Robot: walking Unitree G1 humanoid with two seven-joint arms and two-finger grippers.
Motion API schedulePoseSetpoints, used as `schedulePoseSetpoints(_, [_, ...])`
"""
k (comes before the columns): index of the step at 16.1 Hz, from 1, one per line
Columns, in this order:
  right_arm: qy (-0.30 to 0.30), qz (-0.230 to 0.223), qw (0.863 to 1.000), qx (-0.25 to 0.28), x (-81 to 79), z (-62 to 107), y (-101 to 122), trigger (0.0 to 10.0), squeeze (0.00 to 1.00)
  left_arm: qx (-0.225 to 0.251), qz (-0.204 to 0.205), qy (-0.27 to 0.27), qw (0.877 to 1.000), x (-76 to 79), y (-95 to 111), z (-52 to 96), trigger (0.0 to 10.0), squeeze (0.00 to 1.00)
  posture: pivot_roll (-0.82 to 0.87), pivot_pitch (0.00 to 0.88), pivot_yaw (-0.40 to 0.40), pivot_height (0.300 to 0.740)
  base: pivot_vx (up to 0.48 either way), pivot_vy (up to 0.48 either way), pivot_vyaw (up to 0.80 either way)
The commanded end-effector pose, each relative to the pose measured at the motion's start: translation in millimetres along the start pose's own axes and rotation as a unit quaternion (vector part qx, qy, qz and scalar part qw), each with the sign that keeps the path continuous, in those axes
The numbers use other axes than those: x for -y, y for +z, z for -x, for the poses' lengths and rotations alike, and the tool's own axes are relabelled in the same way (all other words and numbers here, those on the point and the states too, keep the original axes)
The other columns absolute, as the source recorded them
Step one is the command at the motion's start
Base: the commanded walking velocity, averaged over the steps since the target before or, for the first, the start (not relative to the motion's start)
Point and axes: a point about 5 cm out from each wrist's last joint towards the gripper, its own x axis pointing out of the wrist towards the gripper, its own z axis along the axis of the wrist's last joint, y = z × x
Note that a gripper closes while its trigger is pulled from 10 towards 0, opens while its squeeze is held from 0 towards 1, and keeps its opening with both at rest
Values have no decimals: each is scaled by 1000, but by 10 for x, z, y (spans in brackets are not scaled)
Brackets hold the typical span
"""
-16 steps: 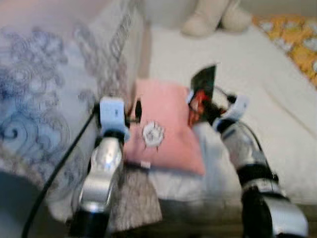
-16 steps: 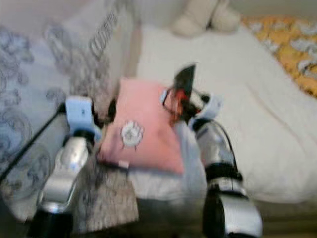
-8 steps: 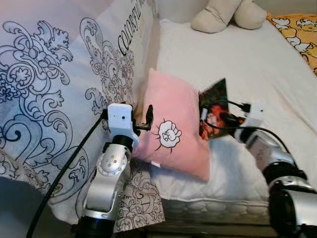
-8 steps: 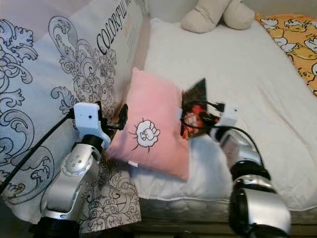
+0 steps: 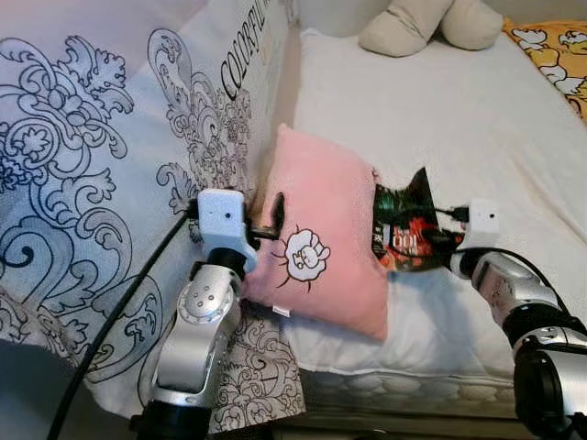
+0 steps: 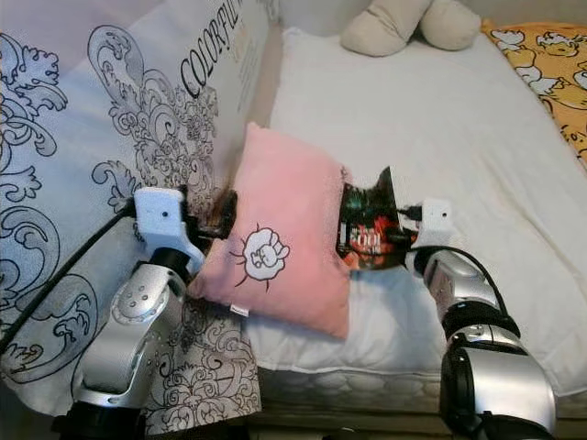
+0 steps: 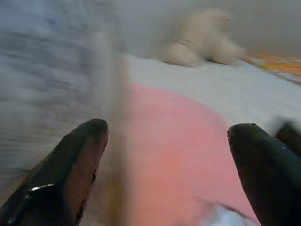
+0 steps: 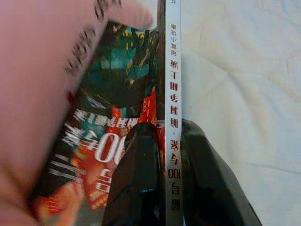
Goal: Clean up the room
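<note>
Head stereo pair: looks forward and down over both arms onto the bed (image 5: 477, 119); both eyes share the pink pillow (image 5: 326, 234), book (image 5: 408, 229) and plush toy (image 5: 431, 23). Left wrist view: close, along its fingers (image 7: 70, 174) across the pillow toward the toy, blurred. Right wrist view: very close, along the book spine (image 8: 172, 94) over the sheet.

Thin dark paperback book (image 5: 407, 235) with red-and-green cover, held tilted, touching oblong pink plush cushion (image 5: 323, 240) on white mattress (image 5: 440, 110).
</note>
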Motion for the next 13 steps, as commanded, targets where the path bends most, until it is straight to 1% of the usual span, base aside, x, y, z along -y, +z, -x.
schedulePoseSetpoints(1, [13, 48, 997, -64, -63, -7, -243, 0, 0, -42, 7, -103, 994, 276, -101, 33, 10000, 0, 5, 60, 61, 740, 0, 0, 0])
schedulePoseSetpoints(2, [5, 77, 994, -72, -37, 3, -257, 0, 0, -53, 9, -127, 990, 300, -119, 52, 10000, 0, 5, 60, 61, 740, 0, 0, 0])
schedulePoseSetpoints(3, [0, 92, 993, -77, -19, 10, -268, 0, 0, -54, 17, -146, 988, 304, -90, 66, 10000, 0, 3, 61, 61, 740, 0, 0, 0])
schedulePoseSetpoints(4, [-2, 95, 992, -78, -12, 13, -272, 0, 0, -54, 20, -155, 986, 306, -73, 72, 10000, 0, 3, 61, 61, 740, 0, 0, 0])
schedulePoseSetpoints(6, [-16, 137, 986, -91, 43, 35, -287, 0, 0, -50, 44, -197, 978, 312, 44, 99, 10000, 0, 11, 58, 60, 740, 0, 0, 0])
schedulePoseSetpoints(8, [-28, 164, 981, -99, 99, 59, -297, 0, 0, -53, 50, -228, 971, 347, 97, 130, 10000, 0, 17, 57, 60, 740, 0, 0, 0])
schedulePoseSetpoints(9, [-40, 177, 978, -101, 145, 78, -295, 0, 0, -55, 52, -235, 969, 359, 103, 142, 10000, 0, 17, 57, 60, 740, 0, 0, 0])
schedulePoseSetpoints(13, [-55, 170, 979, -97, 165, 87, -320, 0, 0, -65, 56, -236, 968, 350, 99, 158, 10000, 0, 13, 57, 59, 740, 0, 0, 0])
